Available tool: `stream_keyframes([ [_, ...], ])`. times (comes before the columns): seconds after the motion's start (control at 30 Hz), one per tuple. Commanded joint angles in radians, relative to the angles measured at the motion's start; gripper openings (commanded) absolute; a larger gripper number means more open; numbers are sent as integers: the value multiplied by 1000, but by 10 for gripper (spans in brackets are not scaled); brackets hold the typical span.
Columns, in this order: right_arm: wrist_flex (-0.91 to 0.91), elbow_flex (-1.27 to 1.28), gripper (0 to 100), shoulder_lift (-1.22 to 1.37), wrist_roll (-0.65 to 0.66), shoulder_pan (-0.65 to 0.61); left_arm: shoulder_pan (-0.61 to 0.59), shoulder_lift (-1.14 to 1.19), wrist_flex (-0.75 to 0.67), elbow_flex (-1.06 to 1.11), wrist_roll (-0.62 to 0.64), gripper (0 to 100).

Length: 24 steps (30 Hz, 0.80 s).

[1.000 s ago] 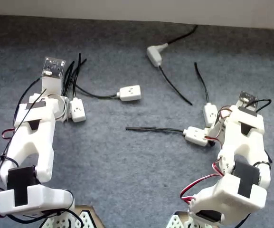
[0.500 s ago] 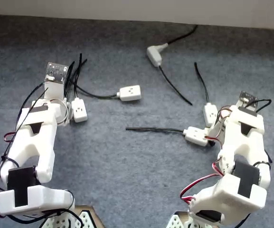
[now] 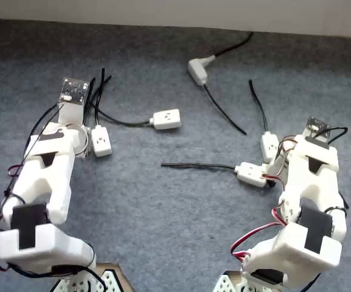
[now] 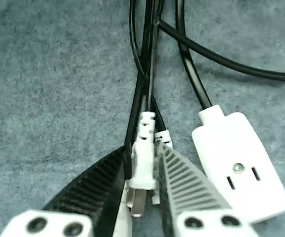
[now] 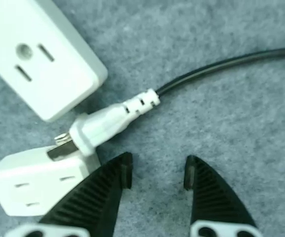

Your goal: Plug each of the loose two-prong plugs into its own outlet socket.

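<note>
Left arm (image 3: 44, 176) has shifted slightly sideways; right arm (image 3: 309, 182) unchanged. Left gripper (image 4: 143, 150) is clamped on a two-prong plug (image 4: 142, 170) near the surface's left edge, an outlet socket (image 4: 241, 168) just beside. Right gripper (image 5: 157, 165) gapes empty. Recommend squaring prongs to slots first; socket may slide on grey carpet (image 3: 163, 231). Pale wall (image 3: 163, 9) behind.

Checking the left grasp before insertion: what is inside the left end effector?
A white two-prong plug is clamped in the left end effector, its metal prongs bare. The ridged fingers cover its sides.
</note>
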Motion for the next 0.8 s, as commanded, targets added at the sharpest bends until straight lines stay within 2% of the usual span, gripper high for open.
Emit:
stream_keyframes([
  [0.0,-44,5,166,-1,-8,-30,-12,45,-12,-56,-8,40],
  [0.4,-44,5,166,1,-8,-30,-12,54,-12,-88,-3,37],
  [0.5,-44,5,166,1,-8,-30,-12,-30,3,-79,3,4],
  [0.67,-44,5,166,1,-8,-30,-12,-234,115,-79,141,7],
  [0.77,-44,5,166,1,-8,-28,10,-354,170,-79,178,7],
])
